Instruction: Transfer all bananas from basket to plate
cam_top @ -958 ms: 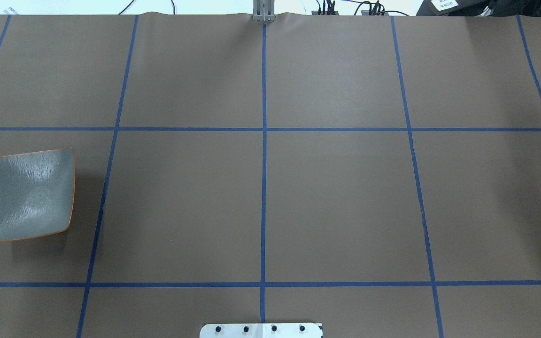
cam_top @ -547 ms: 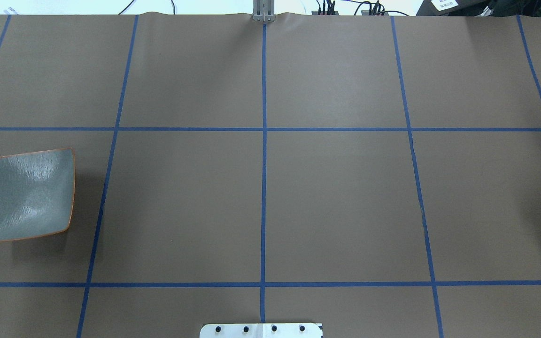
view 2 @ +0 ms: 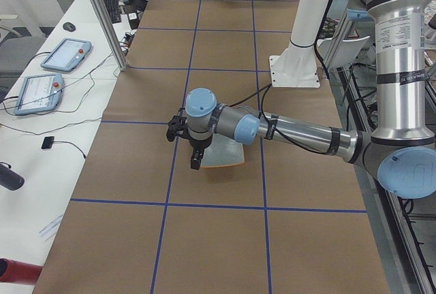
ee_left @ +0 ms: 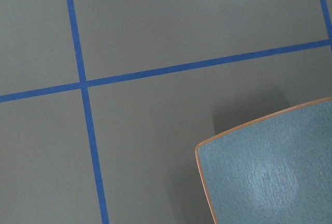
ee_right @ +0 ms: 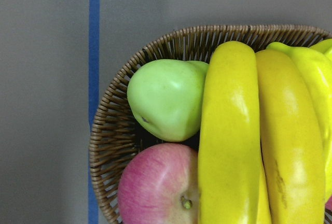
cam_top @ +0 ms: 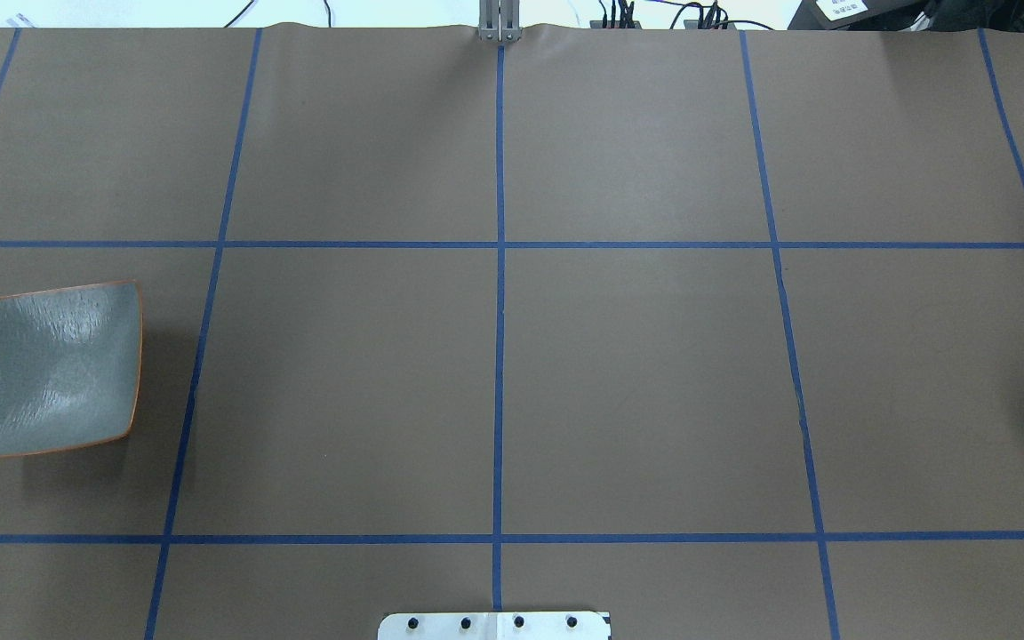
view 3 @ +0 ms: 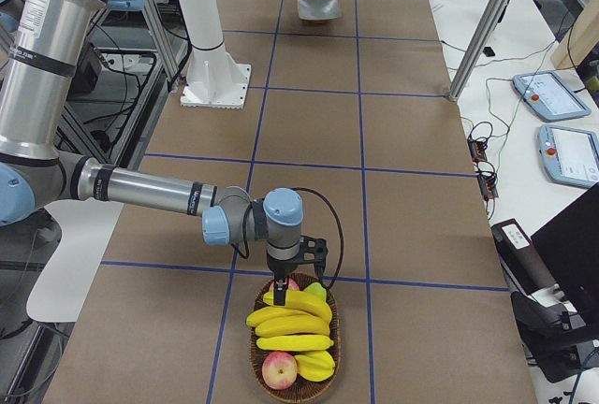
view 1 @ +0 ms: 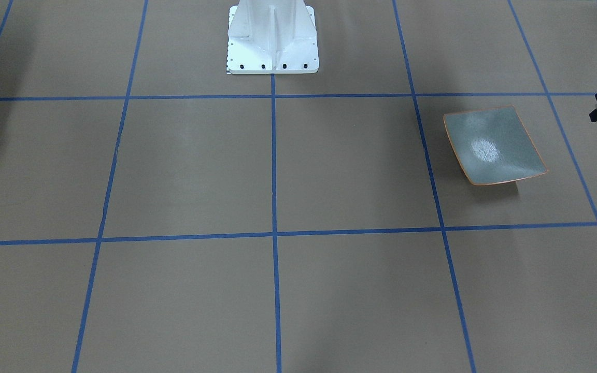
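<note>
Well, we found the bananas (view 3: 292,322) heaped in the basket (ee_right: 110,130) beside a green fruit (ee_right: 166,97) and an apple (ee_right: 155,187), at the table's (cam_top: 636,373) right end. Our right claw (view 3: 298,275) hung just above them; our left claw (view 2: 193,156) hovered by the plate (cam_top: 50,369), far off at the left end. How far either claw was open we could not tell, but neither held anything.
</note>
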